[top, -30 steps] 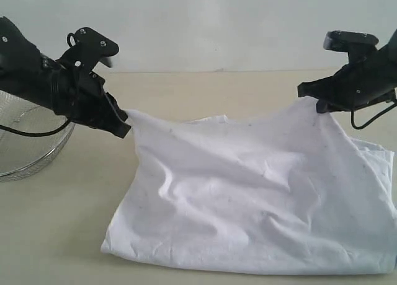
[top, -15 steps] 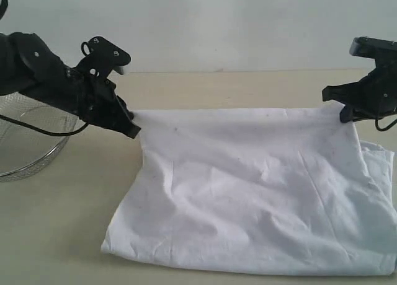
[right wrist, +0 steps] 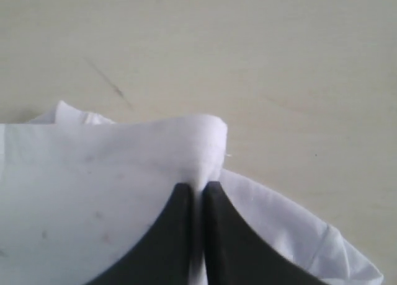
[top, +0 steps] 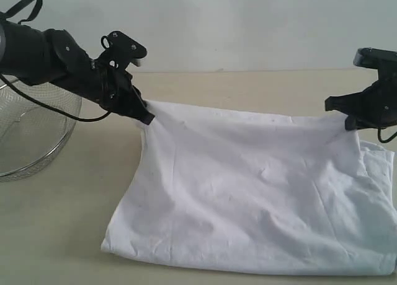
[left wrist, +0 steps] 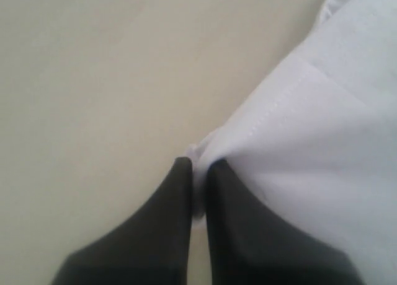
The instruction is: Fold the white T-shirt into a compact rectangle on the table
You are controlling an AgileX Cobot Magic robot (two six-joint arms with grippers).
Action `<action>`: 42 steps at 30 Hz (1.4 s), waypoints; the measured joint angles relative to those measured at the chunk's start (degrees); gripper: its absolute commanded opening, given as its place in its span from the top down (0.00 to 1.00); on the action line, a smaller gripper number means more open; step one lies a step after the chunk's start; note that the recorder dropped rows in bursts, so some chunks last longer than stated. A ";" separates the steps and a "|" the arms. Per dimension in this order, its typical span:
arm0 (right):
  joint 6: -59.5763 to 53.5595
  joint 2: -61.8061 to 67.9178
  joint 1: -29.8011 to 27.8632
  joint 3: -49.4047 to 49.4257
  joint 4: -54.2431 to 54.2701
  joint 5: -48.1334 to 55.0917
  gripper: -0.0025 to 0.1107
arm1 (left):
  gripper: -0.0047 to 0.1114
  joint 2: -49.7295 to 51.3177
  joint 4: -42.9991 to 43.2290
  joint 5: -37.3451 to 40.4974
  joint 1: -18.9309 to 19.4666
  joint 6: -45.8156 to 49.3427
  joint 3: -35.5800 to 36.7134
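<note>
A white T-shirt (top: 248,192) lies across the centre and lower right of a pale beige table (top: 56,235), with its far edge lifted and stretched between two black grippers. The left gripper (top: 147,119), in the upper left, is pinched tight on one raised corner beside a stitched hem, and the right gripper (top: 350,125), at the right edge, is clamped on the other corner. A round wire-mesh basket (top: 31,155) sits at the far left, apart from the shirt and partly behind the left arm.
</note>
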 measured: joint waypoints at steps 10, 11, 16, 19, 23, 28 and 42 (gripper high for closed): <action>0.08 0.00 0.00 0.00 -0.22 -4.18 0.94 | 0.92 0.48 1.44 -0.19 0.00 0.14 -0.26; 0.08 0.00 0.00 0.00 -0.22 -4.19 0.88 | 0.90 0.48 1.44 -0.19 0.00 0.18 -0.38; -0.92 0.00 -0.11 0.00 -0.33 -4.84 0.42 | 0.62 0.48 1.44 -0.19 0.00 0.18 -0.38; -0.04 0.00 -0.11 0.00 -0.42 -5.36 0.41 | 0.36 0.48 1.44 0.42 0.27 0.01 -0.38; 0.67 0.00 -0.22 0.00 -0.42 -5.73 0.59 | 0.37 -0.08 2.45 2.57 1.02 -3.04 -0.38; 0.97 -0.23 -0.34 0.00 -0.42 -5.73 0.77 | 0.69 -4.88 8.11 8.22 1.31 -5.37 -0.38; 6.33 -12.28 -0.22 2.00 1.04 6.46 0.98 | 0.92 -14.24 5.78 32.92 0.14 -6.28 2.96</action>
